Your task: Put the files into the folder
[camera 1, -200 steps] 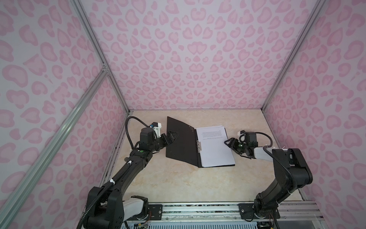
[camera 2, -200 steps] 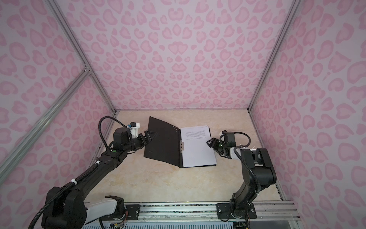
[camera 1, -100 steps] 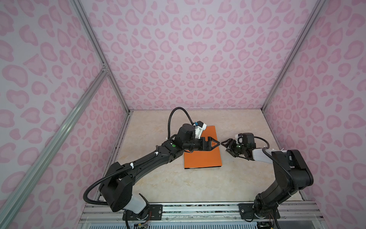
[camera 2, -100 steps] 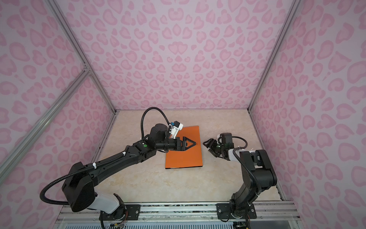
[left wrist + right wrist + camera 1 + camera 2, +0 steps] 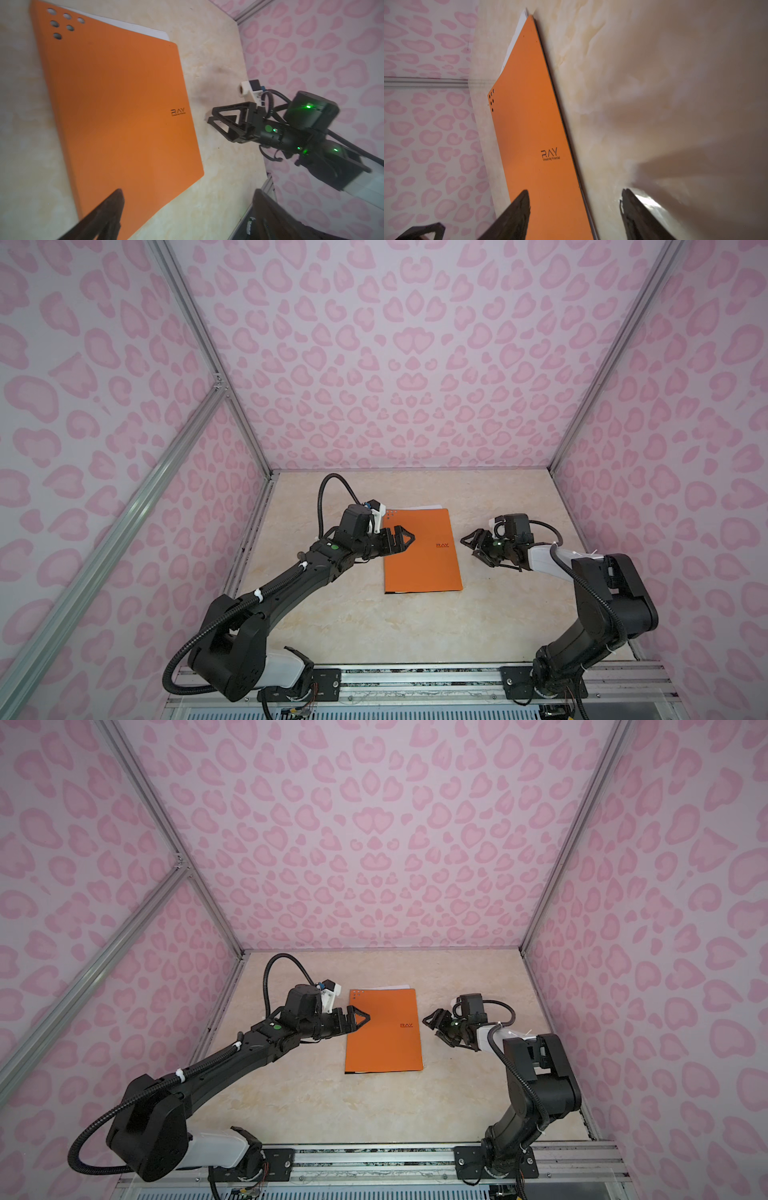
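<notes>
Although the folder point(image 5: 422, 556) lies shut on the table point(image 5: 374, 635), a strip of the files point(image 5: 145, 29) pokes past its far edge, perhaps unclipped. The left gripper point(image 5: 405, 540) above the cover and the right gripper point(image 5: 468, 547) just beside it, both spread and empty, could nudge sheets out.

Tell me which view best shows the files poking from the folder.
Left wrist view: the files show as a white strip past the folder edge. Right wrist shows a thin sliver; both top views, a faint line.

Lab booth: patterned walls point(image 5: 374, 344), aluminium frame point(image 5: 220, 385)
</notes>
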`<state>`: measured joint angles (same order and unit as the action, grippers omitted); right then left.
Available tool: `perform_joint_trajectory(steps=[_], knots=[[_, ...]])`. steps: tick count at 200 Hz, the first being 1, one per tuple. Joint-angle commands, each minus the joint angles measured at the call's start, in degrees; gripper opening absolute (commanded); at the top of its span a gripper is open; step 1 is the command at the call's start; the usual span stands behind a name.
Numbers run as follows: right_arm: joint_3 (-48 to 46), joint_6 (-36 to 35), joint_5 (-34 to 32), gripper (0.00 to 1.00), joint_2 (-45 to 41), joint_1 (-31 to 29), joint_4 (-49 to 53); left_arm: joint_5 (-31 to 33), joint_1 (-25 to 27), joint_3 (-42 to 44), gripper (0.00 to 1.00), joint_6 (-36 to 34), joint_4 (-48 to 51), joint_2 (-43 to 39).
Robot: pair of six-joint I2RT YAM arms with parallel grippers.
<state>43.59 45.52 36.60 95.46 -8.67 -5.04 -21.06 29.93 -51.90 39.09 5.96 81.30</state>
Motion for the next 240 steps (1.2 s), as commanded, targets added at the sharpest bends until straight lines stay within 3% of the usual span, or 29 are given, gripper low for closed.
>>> perform_joint_trajectory(steps=[1, 36, 69, 146, 171, 196, 213, 240], knots=[[0.7, -1.3, 0.3, 0.70, 1.9, -2.4, -1.0, 4.7, -0.4, 0.9, 0.98, -2.6, 3.6, 3.9], [0.2, -0.1, 0.0, 0.69, 4.4, -6.3, -2.6, 4.4, -0.5, 1.5, 0.98, -2.9, 1.4, 11.9], [-2.9, 2.1, -0.8, 0.68, 2.1, -10.0, -4.1, 2.3, -0.5, 4.0, 0.99, -2.4, -2.0, 14.6], [-7.4, 9.3, -5.6, 0.68, -3.0, -20.6, -7.3, 2.6, 0.3, 16.4, 1.00, 1.7, -3.0, 1.6], [-7.0, 8.2, -9.5, 0.71, -5.3, -20.8, -2.8, 8.8, -0.2, 18.3, 0.97, 2.8, 2.2, -5.0], [-4.8, 5.0, -15.8, 0.74, -8.3, -18.7, 5.6, 16.1, -2.8, 14.4, 0.97, 0.5, 9.5, -8.6], [-1.2, 1.2, -22.8, 0.96, -12.2, -16.1, 14.3, 22.4, -5.5, 9.4, 0.98, -1.6, 15.2, -10.6], [3.8, -5.3, -35.5, 0.97, -19.4, -11.4, 21.5, 38.2, -7.3, 8.0, 0.98, -4.1, 12.4, -18.2]])
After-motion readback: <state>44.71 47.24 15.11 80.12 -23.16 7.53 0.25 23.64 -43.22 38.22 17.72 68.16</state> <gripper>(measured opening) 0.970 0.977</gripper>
